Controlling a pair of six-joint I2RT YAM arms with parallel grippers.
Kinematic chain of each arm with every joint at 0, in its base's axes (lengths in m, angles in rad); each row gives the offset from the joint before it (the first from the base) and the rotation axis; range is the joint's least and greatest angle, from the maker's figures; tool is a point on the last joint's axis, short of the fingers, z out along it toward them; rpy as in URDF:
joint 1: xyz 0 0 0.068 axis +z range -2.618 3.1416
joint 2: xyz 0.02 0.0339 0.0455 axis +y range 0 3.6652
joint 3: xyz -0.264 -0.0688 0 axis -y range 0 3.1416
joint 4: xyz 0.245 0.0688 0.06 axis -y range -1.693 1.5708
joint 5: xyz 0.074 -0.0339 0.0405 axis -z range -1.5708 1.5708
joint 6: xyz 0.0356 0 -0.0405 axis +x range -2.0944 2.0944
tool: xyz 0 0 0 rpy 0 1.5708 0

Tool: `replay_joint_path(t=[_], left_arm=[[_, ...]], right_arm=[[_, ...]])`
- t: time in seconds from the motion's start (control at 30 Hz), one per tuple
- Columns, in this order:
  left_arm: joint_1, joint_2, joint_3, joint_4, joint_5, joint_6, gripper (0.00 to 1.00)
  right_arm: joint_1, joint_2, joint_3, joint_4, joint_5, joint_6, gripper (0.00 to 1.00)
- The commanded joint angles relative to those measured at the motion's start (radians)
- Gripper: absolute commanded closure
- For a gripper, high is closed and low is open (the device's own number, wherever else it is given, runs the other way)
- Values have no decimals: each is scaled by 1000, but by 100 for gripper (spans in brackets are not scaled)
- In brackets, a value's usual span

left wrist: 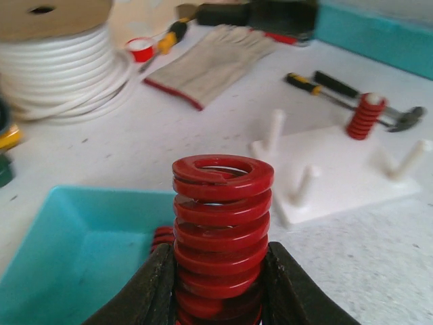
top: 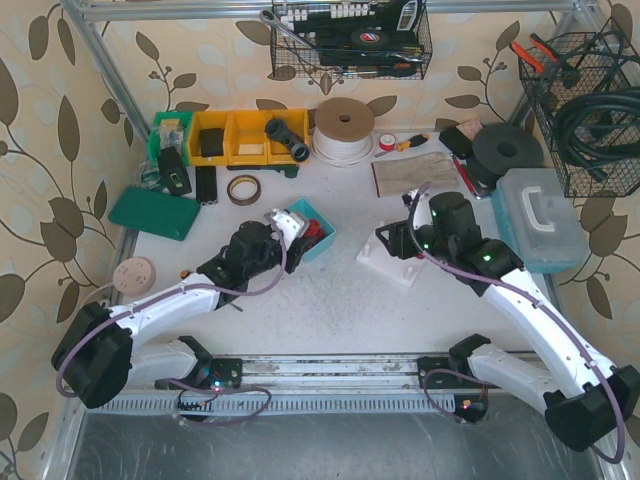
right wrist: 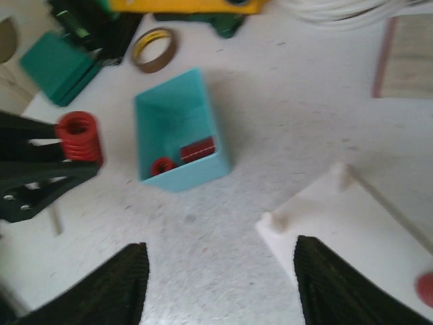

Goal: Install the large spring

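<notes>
My left gripper [left wrist: 220, 274] is shut on the large spring [left wrist: 222, 220], a thick red coil that stands upright between the black fingers [left wrist: 152, 288], above the teal bin [left wrist: 67, 250]. The right wrist view shows the same large spring [right wrist: 79, 137] held at the left. Ahead of it lies the white peg base [left wrist: 345, 179], with a small red spring [left wrist: 366, 116] on a far peg. My right gripper [right wrist: 220, 271] hangs open over the bare tabletop, its right finger above the peg base [right wrist: 338, 230] corner. Two smaller red springs [right wrist: 162, 166] lie in the teal bin [right wrist: 177, 115].
At the back are a white cord spool [top: 343, 130], yellow bins [top: 245, 135], a tape roll [top: 243, 188] and a glove [left wrist: 216, 61]. A hammer [left wrist: 399, 118] lies behind the base. A teal case [top: 540, 215] sits right, a green box [top: 155, 212] left.
</notes>
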Motion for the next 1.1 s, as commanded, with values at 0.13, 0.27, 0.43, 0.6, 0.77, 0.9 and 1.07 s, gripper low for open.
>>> replay_joint_path(t=[0.13, 0.27, 0.43, 0.6, 0.77, 0.9, 1.07], left_arm=[[-54, -13, -38, 276, 194, 146, 100], [-82, 13, -37, 300, 225, 165, 100], [-112, 37, -17, 295, 230, 193, 100], [-125, 63, -17, 323, 252, 202, 100], [-130, 83, -11, 337, 253, 199, 100], [-132, 85, -9, 339, 257, 203, 100], [-134, 86, -9, 336, 252, 212, 100]], right_arm=[[50, 86, 65, 23, -319, 57, 51], [95, 140, 83, 53, -315, 74, 51], [128, 203, 113, 81, -312, 79, 47], [139, 252, 146, 87, -294, 84, 44], [149, 311, 159, 95, -333, 75, 44], [161, 341, 151, 104, -351, 71, 44], [164, 354, 147, 111, -360, 63, 53]])
